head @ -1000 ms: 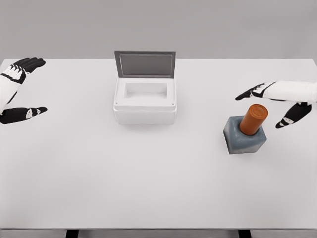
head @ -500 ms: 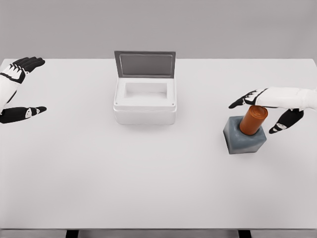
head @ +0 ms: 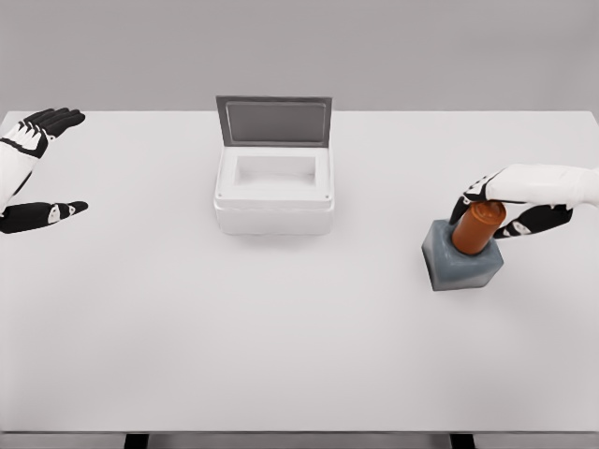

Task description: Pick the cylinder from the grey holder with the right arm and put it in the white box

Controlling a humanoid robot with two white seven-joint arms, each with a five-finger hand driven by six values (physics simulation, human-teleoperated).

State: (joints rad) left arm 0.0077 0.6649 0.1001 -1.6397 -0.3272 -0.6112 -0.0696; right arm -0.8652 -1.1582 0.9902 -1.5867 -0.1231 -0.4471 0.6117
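One orange-brown cylinder [head: 476,227] stands in one grey holder [head: 461,258] on the right part of the white table [head: 299,337], at about three o'clock from the table's middle. Its lower end is sunk in the holder's top and its flat upper cap is free. The long axis runs nearly upright, leaning a little so that the cap points up and toward one o'clock in the head view.

The right hand [head: 510,198] comes in from the right edge and sits at the cylinder's cap. Its dark fingers [head: 471,194] curl down over the far side of the cap at about eleven o'clock, and the thumb [head: 532,221] lies at the cap's three o'clock side, so the hand is narrowed around the top of the cylinder. Whether fingers and thumb actually press on it cannot be told from this view. The cylinder is seated in the holder, not lifted.

One white box [head: 273,192] stands well apart from the holder, at about ten o'clock from it, near the table's far middle. Its one grey lid [head: 273,122] stands open and upright along the far rim, and the hollow inside shows nothing in it.

The left hand [head: 28,173] rests at the left edge of the table, at about nine o'clock from the box, fingers spread wide and holding nothing.
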